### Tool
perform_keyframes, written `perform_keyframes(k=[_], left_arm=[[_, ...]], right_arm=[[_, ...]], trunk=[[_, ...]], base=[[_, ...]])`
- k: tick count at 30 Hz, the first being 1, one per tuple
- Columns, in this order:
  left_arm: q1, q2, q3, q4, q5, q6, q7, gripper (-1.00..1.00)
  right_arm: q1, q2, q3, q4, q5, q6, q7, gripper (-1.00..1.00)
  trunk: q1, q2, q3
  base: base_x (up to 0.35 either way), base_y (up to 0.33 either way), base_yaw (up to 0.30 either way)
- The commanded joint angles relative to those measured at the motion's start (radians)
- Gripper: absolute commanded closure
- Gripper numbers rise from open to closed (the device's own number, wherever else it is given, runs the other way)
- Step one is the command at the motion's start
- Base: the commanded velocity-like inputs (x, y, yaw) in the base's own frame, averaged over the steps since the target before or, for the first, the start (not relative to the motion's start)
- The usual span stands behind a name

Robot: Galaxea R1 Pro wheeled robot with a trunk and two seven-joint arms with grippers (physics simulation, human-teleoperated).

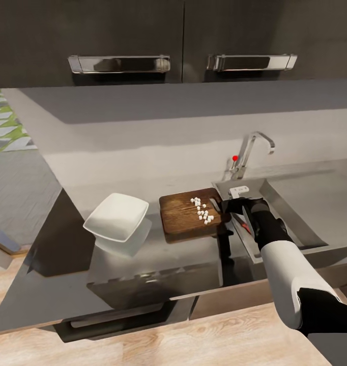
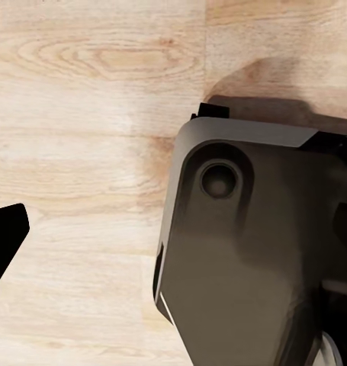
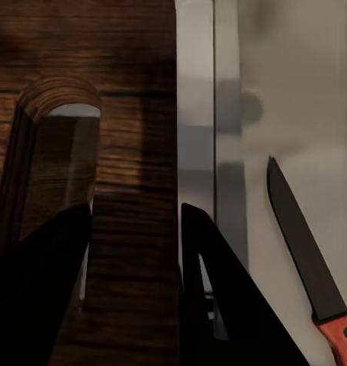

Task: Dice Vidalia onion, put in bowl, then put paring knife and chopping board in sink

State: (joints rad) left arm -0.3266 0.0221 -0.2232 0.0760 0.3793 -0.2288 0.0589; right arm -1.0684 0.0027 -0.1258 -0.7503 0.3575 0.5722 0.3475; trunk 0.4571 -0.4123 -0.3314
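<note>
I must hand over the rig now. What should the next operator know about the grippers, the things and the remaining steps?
Right gripper: closed on the handle end of the chopping board.
Left gripper: over the wooden floor; state unclear.
Paring knife: already in the sink.
Diced onion: still on the board.
Bowl: empty, beside the board on the countertop.
Left: onion into bowl, then board into sink.

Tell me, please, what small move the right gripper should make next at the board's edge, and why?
Probably lift the chopping board with the right gripper: its fingers grip the slotted end, the diced onion still lies on top, and the bowl holds nothing.
</note>
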Motion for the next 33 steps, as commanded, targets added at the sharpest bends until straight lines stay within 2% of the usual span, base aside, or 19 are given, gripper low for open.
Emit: perform_keyframes(k=[1,13,21,33], left_arm=[[-0.002,-0.001,-0.008,0.004,0.006,-0.006,0.001,-1.0],[-0.002,-0.001,-0.008,0.004,0.006,-0.006,0.001,-1.0],[-0.002,-0.001,-0.008,0.004,0.006,-0.006,0.0,-1.0],[-0.002,-0.001,-0.008,0.004,0.006,-0.006,0.0,-1.0]], right_arm=[[-0.001,0.0,-0.003,-0.001,0.01,0.003,0.008,1.0],[-0.001,0.0,-0.002,-0.001,0.01,0.003,0.008,1.0],[0.0,0.0,0.034,-0.001,0.009,0.004,0.008,1.0],[-0.001,0.0,0.038,-0.001,0.01,0.005,0.009,1.0]], trunk=[[0.001,-0.002,0.0],[0.001,-0.002,0.019],[0.001,-0.002,0.032],[0.001,-0.002,0.05]], base=[[0.0,0.0,0.0],[0.0,0.0,0.0],[0.0,0.0,0.0],[0.0,0.0,0.0]])
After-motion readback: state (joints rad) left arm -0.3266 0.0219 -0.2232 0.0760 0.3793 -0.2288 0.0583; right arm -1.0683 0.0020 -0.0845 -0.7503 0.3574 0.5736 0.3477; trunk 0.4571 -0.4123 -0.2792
